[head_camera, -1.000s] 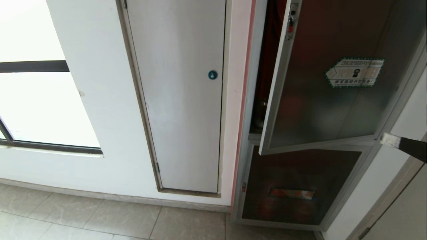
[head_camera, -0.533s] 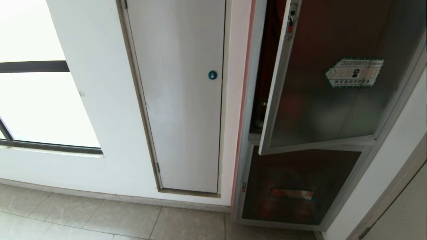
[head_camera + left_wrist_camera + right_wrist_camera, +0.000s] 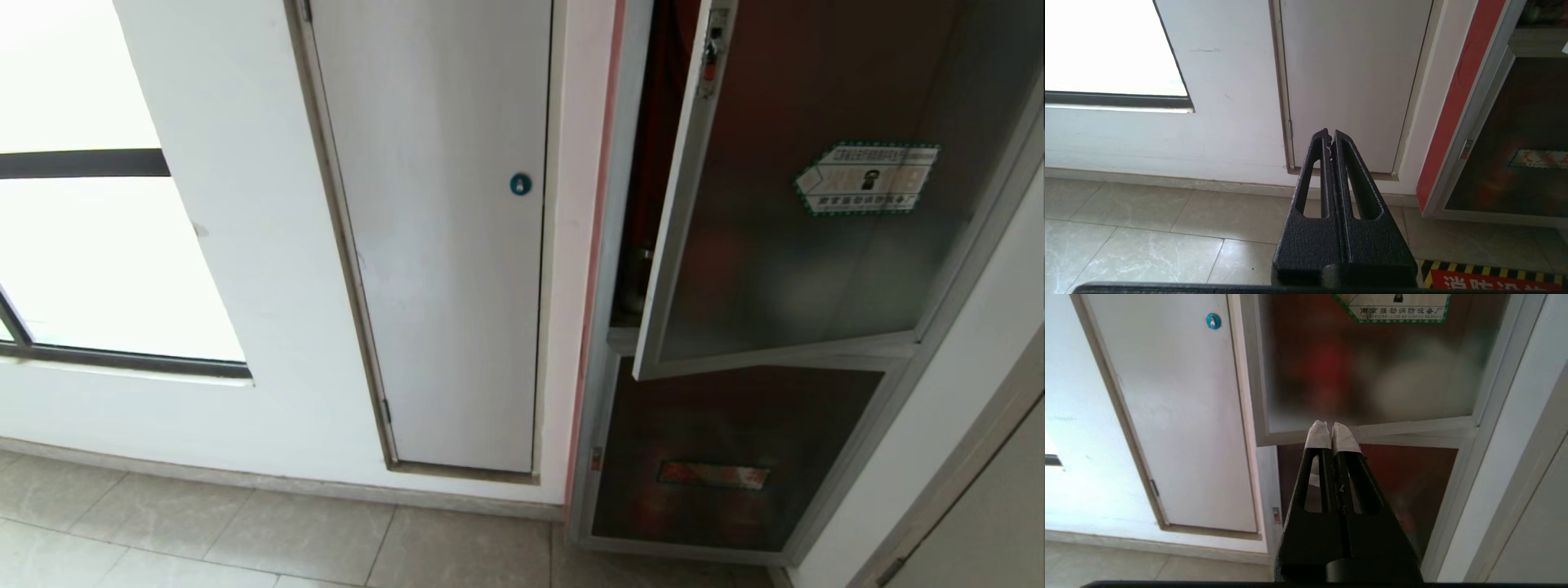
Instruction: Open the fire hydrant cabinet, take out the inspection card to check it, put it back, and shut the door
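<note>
The cabinet [image 3: 608,343] fills the right of the head view, silver frame against the white wall, and the door [image 3: 816,212] stands ajar — its latch edge swung out toward us, a narrow gap showing red interior on its left. So the door isn't home yet. The card is nowhere to be seen; through the tinted glass there's only a red blur and a pale one, so I can't tell whether it's back inside. Left of the cabinet, a plain white panel [image 3: 441,245] with its blue lock [image 3: 520,184].

Neither arm shows from the head. The right gripper [image 3: 1329,430], white-taped tips pressed together and holding nothing, points at the door's lower rail. The left gripper [image 3: 1329,139], also pressed together and empty, hangs low over the floor tiles [image 3: 1147,228].

Judging from this, closing is the step in hand — the next move calls for a flat push on the latch side until it seats.
</note>
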